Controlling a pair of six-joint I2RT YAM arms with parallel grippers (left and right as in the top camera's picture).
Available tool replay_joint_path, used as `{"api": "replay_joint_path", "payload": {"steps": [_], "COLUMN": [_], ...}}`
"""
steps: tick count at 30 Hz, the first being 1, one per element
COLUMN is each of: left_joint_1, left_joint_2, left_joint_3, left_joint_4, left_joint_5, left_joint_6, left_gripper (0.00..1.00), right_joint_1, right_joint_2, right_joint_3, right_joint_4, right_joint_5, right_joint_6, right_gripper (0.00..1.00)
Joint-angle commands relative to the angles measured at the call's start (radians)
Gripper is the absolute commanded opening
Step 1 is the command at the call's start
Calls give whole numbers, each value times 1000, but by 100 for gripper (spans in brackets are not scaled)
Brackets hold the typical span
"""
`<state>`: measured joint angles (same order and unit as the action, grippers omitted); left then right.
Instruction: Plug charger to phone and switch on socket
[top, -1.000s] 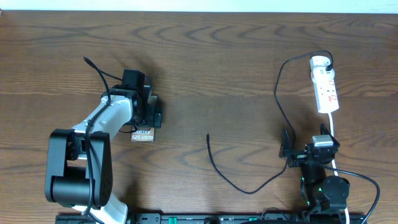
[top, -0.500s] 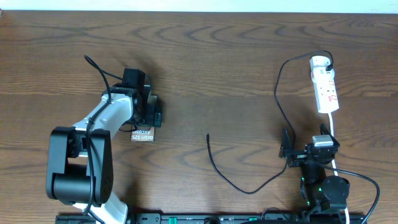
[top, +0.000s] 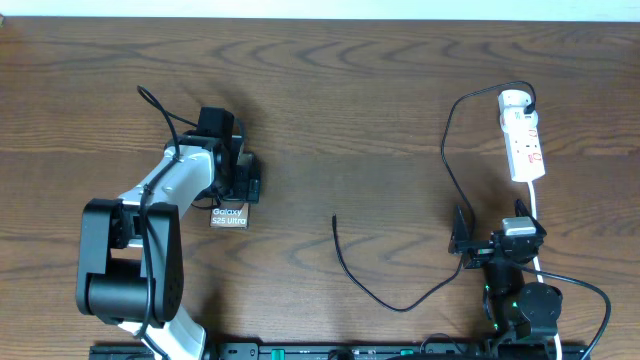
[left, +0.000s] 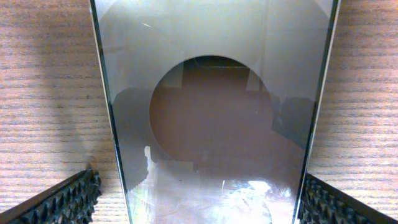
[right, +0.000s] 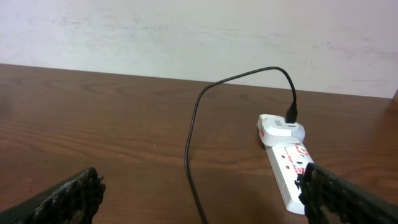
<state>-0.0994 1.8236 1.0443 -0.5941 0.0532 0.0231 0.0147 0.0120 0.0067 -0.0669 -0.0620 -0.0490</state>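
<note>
The phone (top: 229, 216) lies flat on the wooden table at the left, its white lettering showing below my left gripper (top: 240, 188). In the left wrist view the phone (left: 211, 112) fills the frame and the left gripper (left: 199, 208) is open, one of its fingers (left: 68, 199) standing on each side of the slab. The charger (top: 365, 290) is a thin black cable with its free tip mid-table, and its other end is plugged into the socket (top: 522, 135) at the far right. My right gripper (top: 499, 240) stands open near the front edge. It faces the socket (right: 286, 158) and the charger (right: 193, 143) with nothing between its fingers.
A thick white cord (top: 537, 205) runs from the socket down past the right arm. The left arm's own black cable (top: 160, 115) loops behind its wrist. A pale wall (right: 186, 31) closes off the table's far edge.
The left arm has shifted very slightly over the phone, so a little more of the lettering shows. The right arm, charger and socket have not moved.
</note>
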Motion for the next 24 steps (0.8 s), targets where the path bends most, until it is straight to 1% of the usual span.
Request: {"api": "replay_joint_path", "payload": {"steps": [1, 4, 13, 24], "left_joint_1": [3, 3, 3, 3], "left_joint_2": [60, 60, 60, 60], "left_joint_3": [-25, -8, 16, 17], "left_joint_4": [-18, -19, -19, -3], "left_joint_5": [-5, 0, 101, 101], "left_joint_6": [3, 3, 10, 10], "left_gripper": [98, 98, 98, 98], "right_joint_1": [6, 6, 6, 6], "right_joint_2": [-6, -6, -6, -6], "right_joint_3": [-1, -1, -1, -1], "right_joint_4": [-4, -4, -4, -4], "right_joint_5": [7, 7, 7, 7], "right_joint_6": [-12, -12, -12, -12], "right_gripper": [99, 99, 99, 99]}}
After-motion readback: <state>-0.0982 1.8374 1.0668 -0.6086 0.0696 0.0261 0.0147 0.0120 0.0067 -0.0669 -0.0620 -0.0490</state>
